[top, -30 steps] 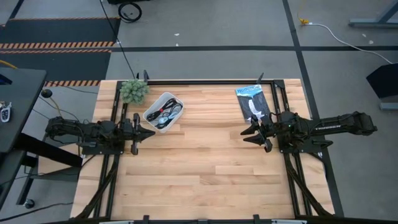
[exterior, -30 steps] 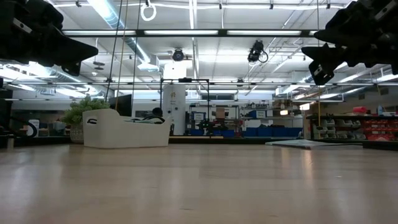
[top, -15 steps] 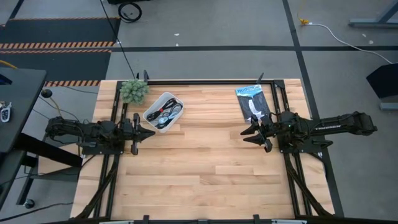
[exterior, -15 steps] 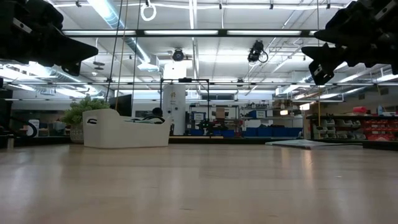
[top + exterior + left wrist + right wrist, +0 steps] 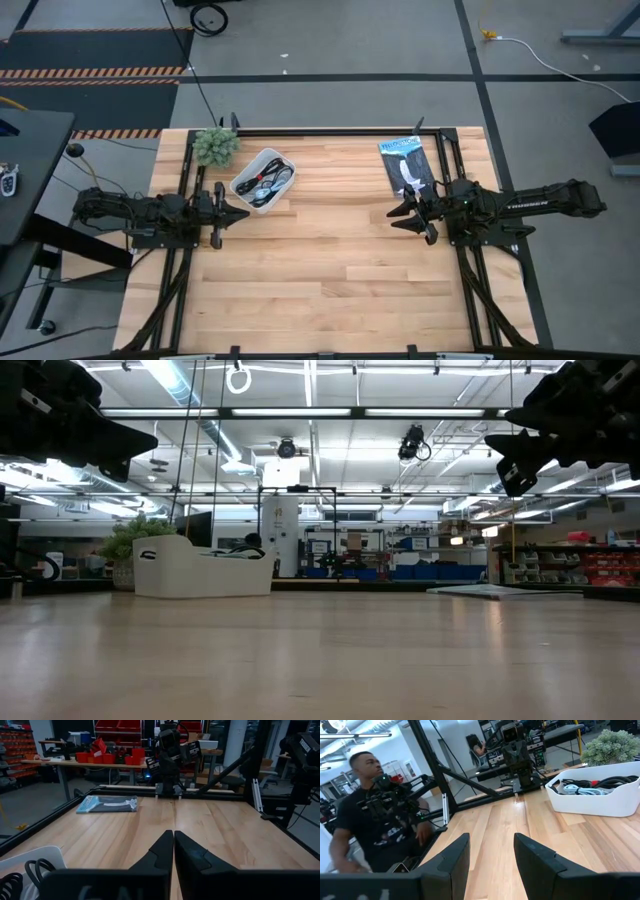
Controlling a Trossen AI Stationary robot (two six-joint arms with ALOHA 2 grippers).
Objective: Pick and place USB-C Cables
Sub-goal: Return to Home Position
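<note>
- Now the USB-C cables (image 5: 268, 181) lie in the white bin (image 5: 241, 187), at the upper left of the high view, next to a small green plant (image 5: 215, 146).
- Just below the bin, the left gripper (image 5: 246, 212) hangs with its fingers pressed together, holding nothing.
- Right of centre, the right gripper (image 5: 395, 218) hangs with its fingers apart and empty, near the blue-and-black packet (image 5: 404, 165).

Open tabletop (image 5: 330, 250) centre; white bin (image 5: 263, 180), plant (image 5: 215, 146), packet (image 5: 405, 165) toward far edge
</note>
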